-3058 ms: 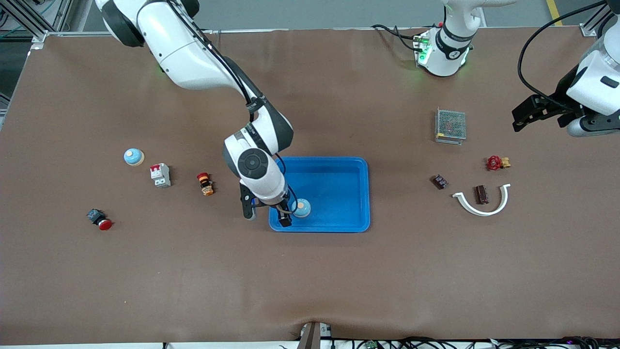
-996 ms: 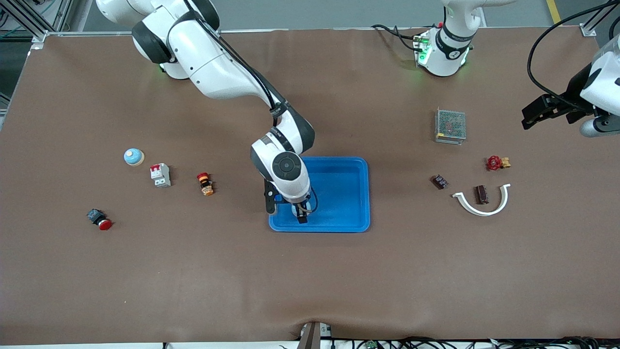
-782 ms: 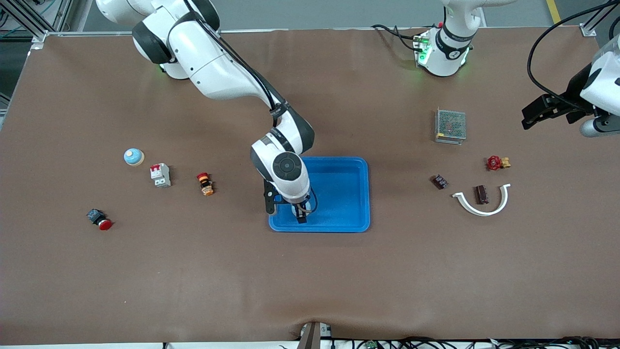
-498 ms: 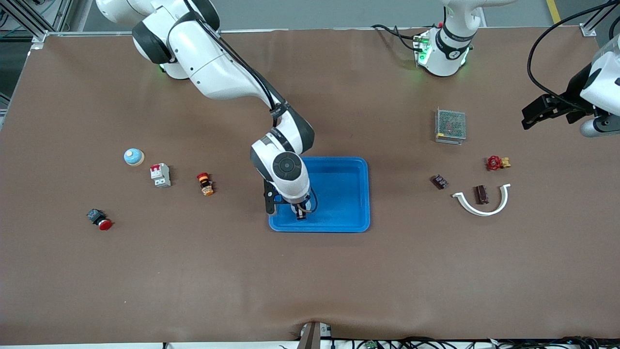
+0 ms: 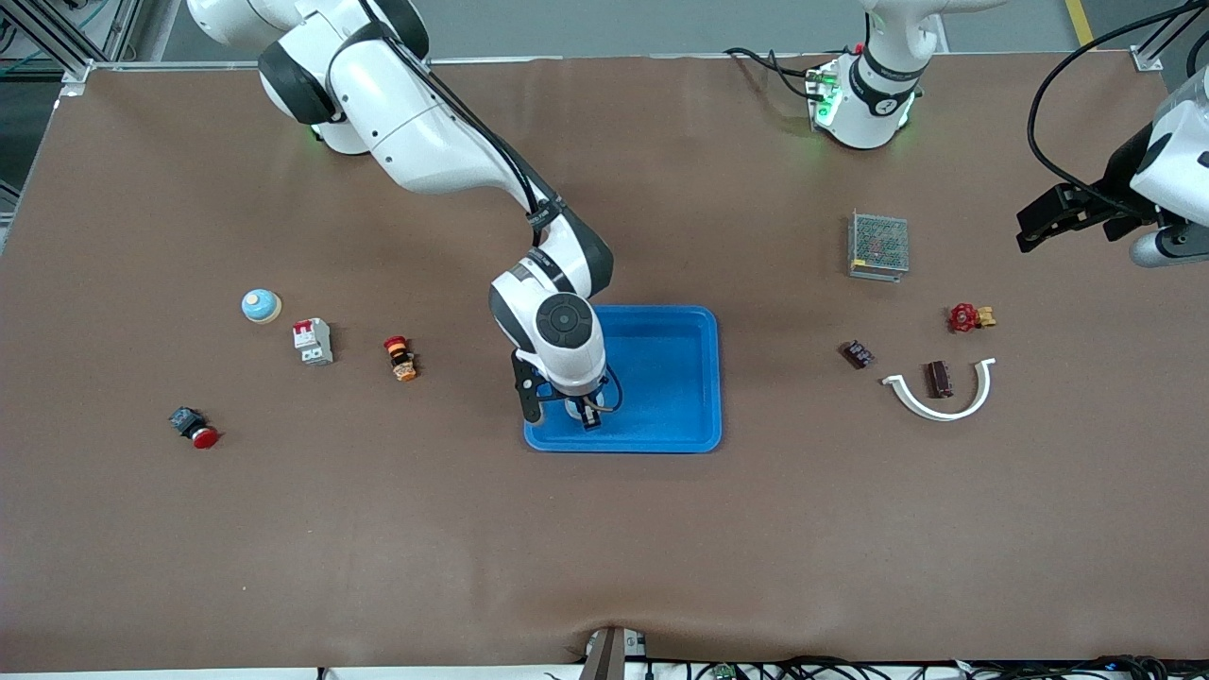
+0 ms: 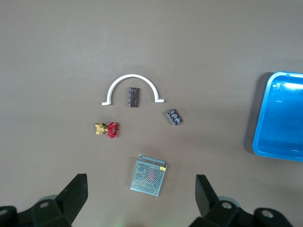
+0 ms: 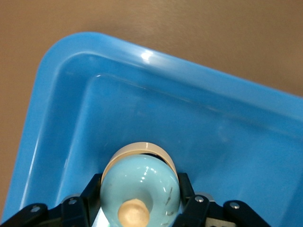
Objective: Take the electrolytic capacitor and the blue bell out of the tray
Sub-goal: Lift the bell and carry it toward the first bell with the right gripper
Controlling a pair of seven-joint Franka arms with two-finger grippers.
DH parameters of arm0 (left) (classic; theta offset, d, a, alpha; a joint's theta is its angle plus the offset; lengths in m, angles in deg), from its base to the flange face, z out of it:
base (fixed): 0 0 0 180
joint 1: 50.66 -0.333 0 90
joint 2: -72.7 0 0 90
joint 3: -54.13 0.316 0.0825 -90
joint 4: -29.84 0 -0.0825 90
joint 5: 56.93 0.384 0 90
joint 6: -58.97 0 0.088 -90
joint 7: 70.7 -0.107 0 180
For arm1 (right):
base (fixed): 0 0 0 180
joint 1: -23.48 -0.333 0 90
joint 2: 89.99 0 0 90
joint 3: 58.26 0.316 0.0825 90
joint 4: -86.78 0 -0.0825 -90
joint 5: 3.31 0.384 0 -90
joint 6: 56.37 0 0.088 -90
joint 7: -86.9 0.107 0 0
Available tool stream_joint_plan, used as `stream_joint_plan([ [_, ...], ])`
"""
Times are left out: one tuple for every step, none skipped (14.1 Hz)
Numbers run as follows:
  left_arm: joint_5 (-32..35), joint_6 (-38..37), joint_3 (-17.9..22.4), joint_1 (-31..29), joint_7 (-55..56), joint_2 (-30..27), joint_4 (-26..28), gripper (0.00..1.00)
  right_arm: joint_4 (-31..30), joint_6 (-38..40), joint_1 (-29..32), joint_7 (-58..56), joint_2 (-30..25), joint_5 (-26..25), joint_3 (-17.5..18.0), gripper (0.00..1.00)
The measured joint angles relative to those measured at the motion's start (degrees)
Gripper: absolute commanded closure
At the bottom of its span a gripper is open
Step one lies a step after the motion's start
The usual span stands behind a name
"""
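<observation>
Tray (image 5: pixel 661 378): bright blue, raised rim, mid-table. Holds one item, the blue bell (image 7: pixel 140 189), in the corner nearest the front camera on the side toward the right arm's end.

Right gripper (image 5: pixel 587 414): reaches down into that corner, fingers (image 7: pixel 92 194) clamped on either side of the bell's pale blue dome, knob upward between them. Grip sits low on the dome, judged so the rounded shape cannot slip up and out during lifting. Bell appears to rest on or just above the tray floor; lift not yet evident.

Left gripper (image 6: pixel 139 198): jaws apart, empty, hanging over the table edge at the left arm's end; this arm waits.

Electrolytic capacitor: none seen in the tray; which of the small table parts it may be cannot be told.

Outside tray, toward right arm's end: second bell (image 5: pixel 261 306), white breaker (image 5: pixel 313 341), orange-and-red button (image 5: pixel 400 358), red-capped button (image 5: pixel 195 427).

Toward left arm's end: mesh-covered box (image 5: pixel 878 245), red valve (image 5: pixel 970 317), two small dark components (image 5: pixel 858 354), white curved clip (image 5: pixel 940 397) around one of them.

Remaining step, judged: raise bell clear of rim, set down beside tray.
</observation>
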Motion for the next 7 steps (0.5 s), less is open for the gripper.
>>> stream_joint_plan([
  [0.0, 0.0, -0.02, 0.01, 0.0, 0.0, 0.0, 0.0, 0.39, 1.14, 0.0, -3.31, -0.01, -0.02, 0.0, 1.0],
  [0.0, 0.0, -0.03, 0.02, 0.0, 0.0, 0.0, 0.0, 0.83, 2.35, 0.0, -6.55, -0.14, -0.04, 0.0, 1.0],
  [0.0, 0.0, -0.04, 0.04, 0.0, 0.0, 0.0, 0.0, 1.26, 3.99, 0.0, -10.32, -0.44, -0.06, 0.0, 1.0],
  [0.0, 0.0, -0.05, 0.07, 0.0, 0.0, 0.0, 0.0, 1.71, 5.89, 0.01, -14.46, -0.85, -0.06, -0.01, 1.0],
  [0.0, 0.0, -0.05, 0.1, 0.0, 0.0, 0.0, 0.0, 2.11, 7.9, 0.03, -18.0, -1.48, -0.06, -0.04, 1.0],
  [0.0, 0.0, -0.06, 0.13, 0.0, 0.0, 0.0, 0.0, 2.3, 9.73, 0.08, -20.67, -2.3, -0.06, -0.08, 1.0],
  [0.0, 0.01, -0.08, 0.16, 0.0, 0.0, 0.0, 0.0, 2.41, 11.01, 0.16, -22.7, -3.17, -0.06, -0.11, 1.0],
])
